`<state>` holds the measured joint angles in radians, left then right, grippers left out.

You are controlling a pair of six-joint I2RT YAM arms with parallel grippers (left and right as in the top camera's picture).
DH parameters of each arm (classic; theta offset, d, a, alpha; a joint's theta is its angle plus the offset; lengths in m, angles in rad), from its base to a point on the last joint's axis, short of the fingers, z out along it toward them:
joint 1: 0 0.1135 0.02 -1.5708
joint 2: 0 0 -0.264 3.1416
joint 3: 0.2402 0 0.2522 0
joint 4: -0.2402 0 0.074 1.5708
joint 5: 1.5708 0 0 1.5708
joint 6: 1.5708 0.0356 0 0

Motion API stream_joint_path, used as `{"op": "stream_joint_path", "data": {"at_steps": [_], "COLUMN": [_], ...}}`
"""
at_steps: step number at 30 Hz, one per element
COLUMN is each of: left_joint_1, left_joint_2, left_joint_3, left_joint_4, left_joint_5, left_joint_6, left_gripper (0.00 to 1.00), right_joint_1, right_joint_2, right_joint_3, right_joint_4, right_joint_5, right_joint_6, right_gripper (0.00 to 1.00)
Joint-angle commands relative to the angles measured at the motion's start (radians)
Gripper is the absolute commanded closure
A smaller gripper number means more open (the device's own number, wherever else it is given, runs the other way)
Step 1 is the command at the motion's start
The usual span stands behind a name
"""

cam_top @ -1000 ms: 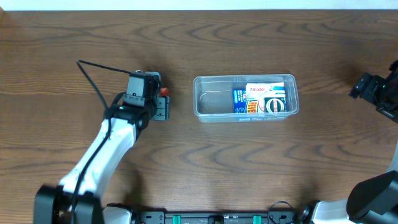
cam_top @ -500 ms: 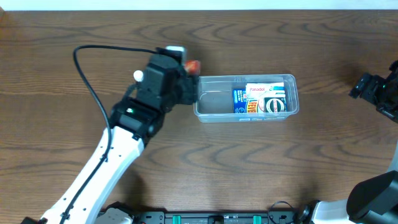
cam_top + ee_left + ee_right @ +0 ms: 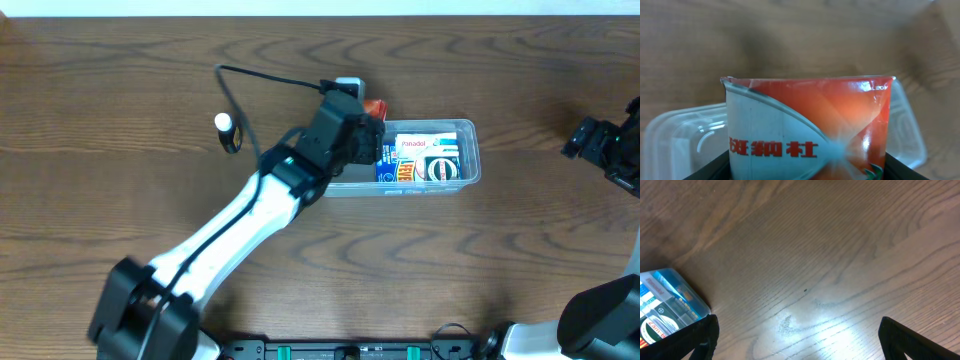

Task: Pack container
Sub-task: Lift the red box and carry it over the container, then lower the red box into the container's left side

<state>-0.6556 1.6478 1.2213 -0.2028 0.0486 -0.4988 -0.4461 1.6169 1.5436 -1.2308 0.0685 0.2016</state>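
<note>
Table: dark wood grain, carrying all items. Container: clear tub with rounded corners, lying lengthwise just off the table centre toward 2 o'clock; its 3 o'clock half holds a white Panadol box and a blue pack, packed side by side with other small printed packs. Its 9 o'clock half is largely covered in the overhead view by the arm. Left gripper: arm reaching in from 7 o'clock, head over the container's 9 o'clock half; jaws closed on a red-and-white carton, gripped at both lower edges in the left wrist view, with dark printed characters on its pale panel. The carton sits at the tub's 11 o'clock rim; contact with the tub cannot be told. Right gripper: at the container's 3 o'clock, well apart, near the table edge; jaws spread wide, holding nothing, bare wood between them. Black cable: looping from the left arm's head. Small dark bottle with a white cap: on the table at the container's 9 o'clock, apart from it.
</note>
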Motion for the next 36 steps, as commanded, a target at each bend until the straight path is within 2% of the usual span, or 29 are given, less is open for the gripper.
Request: {"op": "stream_joint_path", "data": {"at_steps": [1, 13, 18, 23, 36], "left_joint_1": [0.003, -0.004, -0.048, -0.089, -0.094], "left_joint_2": [0.055, 0.161, 0.187, 0.214, 0.308], "left_joint_3": [0.1, 0.136, 0.136, 0.136, 0.136], "left_joint_4": [-0.075, -0.223, -0.22, -0.23, -0.2], "left_joint_5": [-0.044, -0.111, -0.115, -0.216, -0.234], "left_joint_6": [-0.038, -0.061, -0.061, -0.064, -0.143], "left_gripper": [0.32, 0.33, 0.33, 0.33, 0.32], "right_joint_1": [-0.005, -0.005, -0.005, -0.005, -0.005], "right_joint_2": [-0.003, -0.003, -0.003, -0.003, -0.003], "right_joint_3": [0.012, 0.012, 0.012, 0.012, 0.012], "right_joint_4": [0.001, 0.001, 0.001, 0.001, 0.001], "right_joint_5": [0.01, 0.01, 0.01, 0.01, 0.01], "right_joint_6": [0.011, 0.011, 0.011, 0.011, 0.011], "right_gripper": [0.01, 0.01, 0.01, 0.01, 0.01]}}
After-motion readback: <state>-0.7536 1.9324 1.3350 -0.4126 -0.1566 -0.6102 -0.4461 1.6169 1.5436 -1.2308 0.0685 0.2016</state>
